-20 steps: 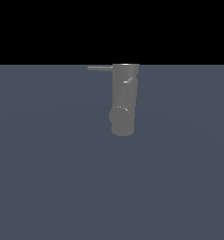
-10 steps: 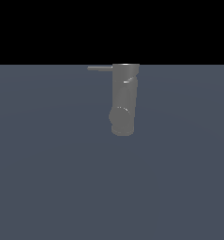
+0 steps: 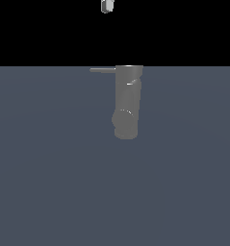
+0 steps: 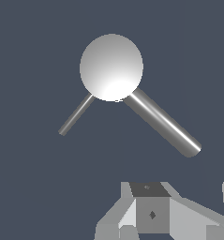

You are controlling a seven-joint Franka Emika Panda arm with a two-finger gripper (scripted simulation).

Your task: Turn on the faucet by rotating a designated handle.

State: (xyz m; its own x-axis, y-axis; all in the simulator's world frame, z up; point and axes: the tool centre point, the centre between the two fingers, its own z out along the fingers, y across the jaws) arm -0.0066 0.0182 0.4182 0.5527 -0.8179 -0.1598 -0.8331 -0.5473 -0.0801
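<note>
Gripper hangs above the faucet, well apart, presumably to line up from overhead. Fingers' spread I cannot tell: only their bases show. Exterior view: the handle pokes out at nine o'clock from the cylinder's top, untouched.

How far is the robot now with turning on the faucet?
Nothing looks done yet: the handle points sideways from the top of the faucet, with nothing touching it. In hand is the approach: a pale part of the arm shows at the exterior view's top edge. Left: reach the handle and rotate it.
</note>
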